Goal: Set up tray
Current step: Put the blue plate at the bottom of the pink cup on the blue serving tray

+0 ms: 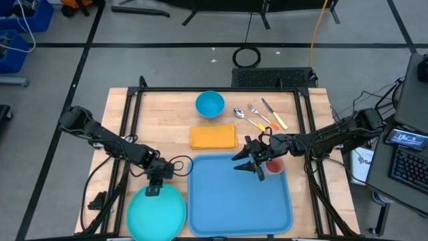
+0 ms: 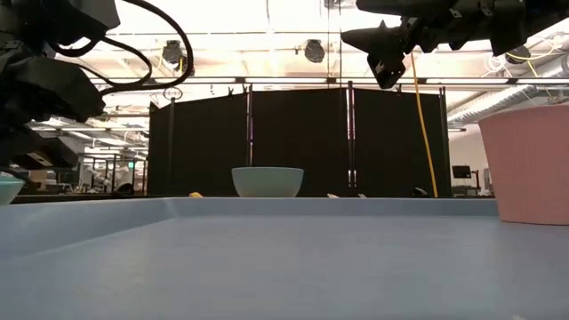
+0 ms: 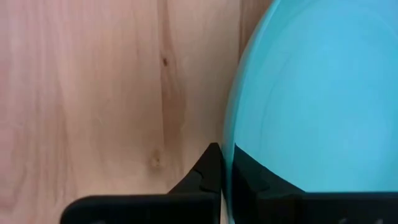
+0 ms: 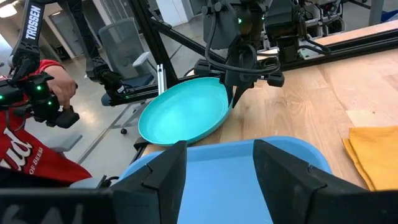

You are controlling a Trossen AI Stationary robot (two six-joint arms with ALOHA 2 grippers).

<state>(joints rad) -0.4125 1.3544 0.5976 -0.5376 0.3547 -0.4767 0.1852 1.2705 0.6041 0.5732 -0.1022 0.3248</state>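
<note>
Wooden bench [image 1: 167,117] carries the flat blue tray [image 1: 221,201], rim raised, corners rounded. "TROSSEN" reads on an arm. Left fingers [image 3: 219,180] pinch the plate [image 1: 156,213]; right fingers [image 4: 283,180] stand wide.

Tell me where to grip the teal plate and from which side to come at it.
Grip the thin raised rim of the teal plate, on the edge facing the table's far side, coming down from above. The plate is tilted, with its pinched edge raised off the wood. The left hand is already shut on that edge, one finger outside the rim.
</note>
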